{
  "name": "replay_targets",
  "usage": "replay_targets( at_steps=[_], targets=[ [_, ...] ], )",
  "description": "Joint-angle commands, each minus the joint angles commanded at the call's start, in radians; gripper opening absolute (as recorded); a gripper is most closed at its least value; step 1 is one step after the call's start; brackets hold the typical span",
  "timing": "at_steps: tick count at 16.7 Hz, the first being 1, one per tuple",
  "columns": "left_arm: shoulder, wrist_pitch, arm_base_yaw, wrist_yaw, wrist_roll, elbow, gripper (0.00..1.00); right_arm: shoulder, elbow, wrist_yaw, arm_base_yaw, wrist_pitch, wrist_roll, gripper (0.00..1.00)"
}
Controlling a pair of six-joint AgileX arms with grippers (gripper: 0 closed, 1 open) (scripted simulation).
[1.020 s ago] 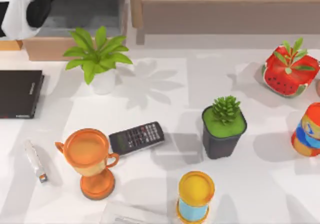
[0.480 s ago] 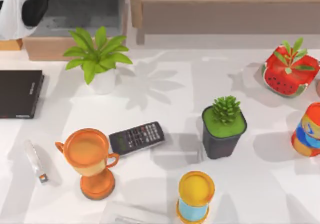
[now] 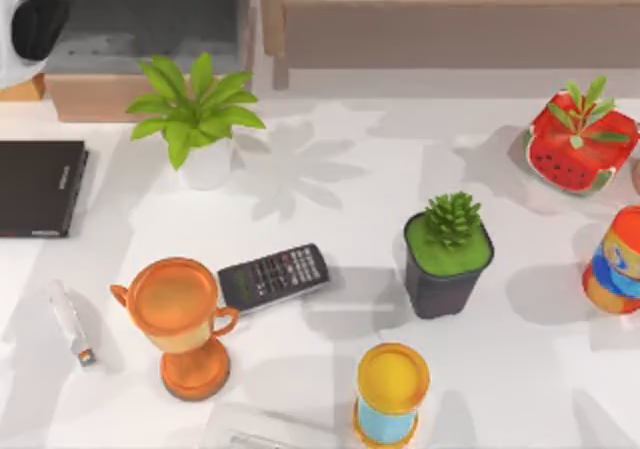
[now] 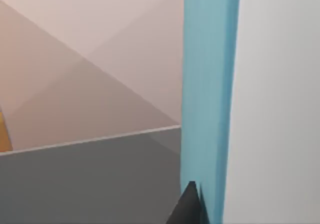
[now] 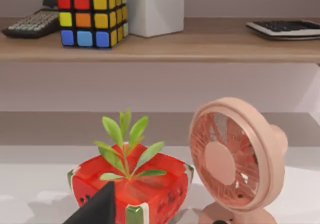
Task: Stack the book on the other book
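Black book [image 3: 40, 187] — teal book [image 4: 209, 99]; orange trophy [image 3: 180, 319] — red watermelon pot [image 3: 578, 147].

Open room: bare surface [image 3: 330, 159] around the other book [image 3: 40, 187].
Obstacles: leafy plant [image 3: 197, 119], trophy [image 3: 180, 321], calculator [image 3: 273, 275] nearby.

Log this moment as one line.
left gripper: holding teal book, off table's far-left corner | black book: flat at left edge, bare | stack: pending

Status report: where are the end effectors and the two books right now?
Left end effector against the teal-blue book, beyond the table's far left corner. Right end effector near the watermelon planter. Black book at left edge; nothing on it.
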Motion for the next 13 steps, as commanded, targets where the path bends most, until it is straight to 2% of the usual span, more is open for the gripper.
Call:
replay_targets(
  at_steps=[5,9,13],
  targets=[
    [-0.223,0.096,0.08,0.183,0.38,-0.198,0.0,0.0,0.0,0.0,0.0,0.0,0.0,1.0],
    [-0.381,0.117,0.208,0.305,0.773,-0.411,0.0,0.0,0.0,0.0,0.0,0.0,0.0,1.0],
    [-0.439,0.066,0.358,0.384,1.137,-0.622,0.0,0.0,0.0,0.0,0.0,0.0,0.0,1.0]
  ],
)
